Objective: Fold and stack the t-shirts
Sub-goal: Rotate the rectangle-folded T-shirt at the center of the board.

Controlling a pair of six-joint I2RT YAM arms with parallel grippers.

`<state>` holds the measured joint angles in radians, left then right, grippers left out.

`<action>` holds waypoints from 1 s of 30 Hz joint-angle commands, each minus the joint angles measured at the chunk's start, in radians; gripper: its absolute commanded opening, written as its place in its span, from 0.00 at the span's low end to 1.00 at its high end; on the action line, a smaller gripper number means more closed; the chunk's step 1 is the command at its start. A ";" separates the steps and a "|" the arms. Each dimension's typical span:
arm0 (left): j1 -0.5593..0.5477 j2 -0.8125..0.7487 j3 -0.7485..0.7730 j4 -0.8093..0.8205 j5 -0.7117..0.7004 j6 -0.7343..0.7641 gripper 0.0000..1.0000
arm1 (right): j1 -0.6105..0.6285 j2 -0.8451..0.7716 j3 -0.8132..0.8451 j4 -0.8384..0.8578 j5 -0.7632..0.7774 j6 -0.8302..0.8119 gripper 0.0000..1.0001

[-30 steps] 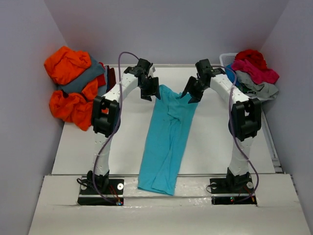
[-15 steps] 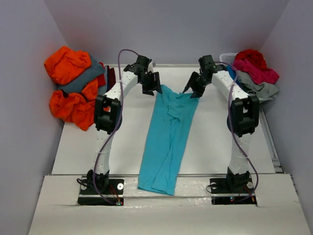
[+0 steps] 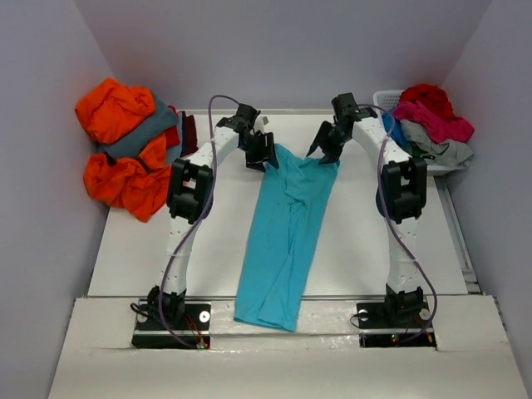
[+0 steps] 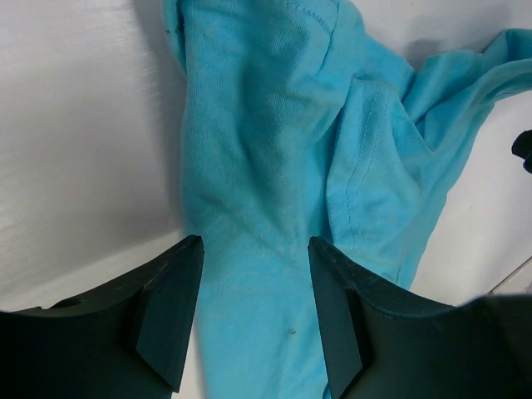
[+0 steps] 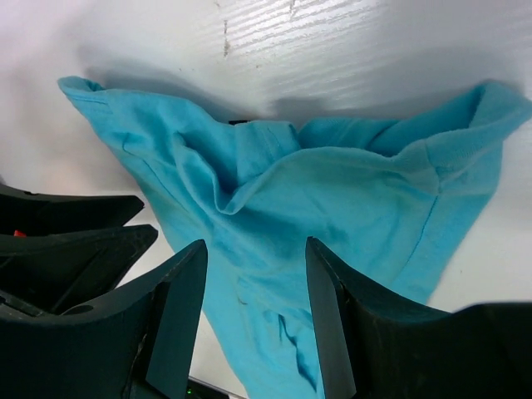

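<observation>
Both elbows have swung inward since a second ago; the turquoise t-shirt lies unmoved, lengthwise down the counter. Left fingers and right fingers stand open over its far end, gripping nothing. All three views show the bunched folds there; only the overhead view shows the orange t-shirts.
</observation>
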<state>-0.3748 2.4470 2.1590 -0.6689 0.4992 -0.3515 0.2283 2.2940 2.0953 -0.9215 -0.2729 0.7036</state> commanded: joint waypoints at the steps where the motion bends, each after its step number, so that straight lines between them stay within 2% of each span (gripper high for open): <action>1: 0.002 -0.036 0.041 0.011 0.024 0.028 0.65 | -0.017 0.001 0.075 -0.028 -0.014 -0.026 0.56; 18: 0.002 -0.040 0.032 0.019 0.035 0.028 0.65 | -0.035 0.058 0.169 -0.057 0.000 -0.032 0.56; 23: 0.002 -0.034 0.042 0.011 0.009 0.028 0.65 | -0.035 0.032 0.100 -0.024 0.000 -0.027 0.56; 30: 0.002 -0.048 0.016 -0.035 -0.085 0.039 0.64 | -0.035 0.073 0.128 -0.060 0.027 -0.029 0.55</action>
<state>-0.3748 2.4470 2.1605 -0.6624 0.4702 -0.3370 0.2020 2.3714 2.2097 -0.9649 -0.2695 0.6880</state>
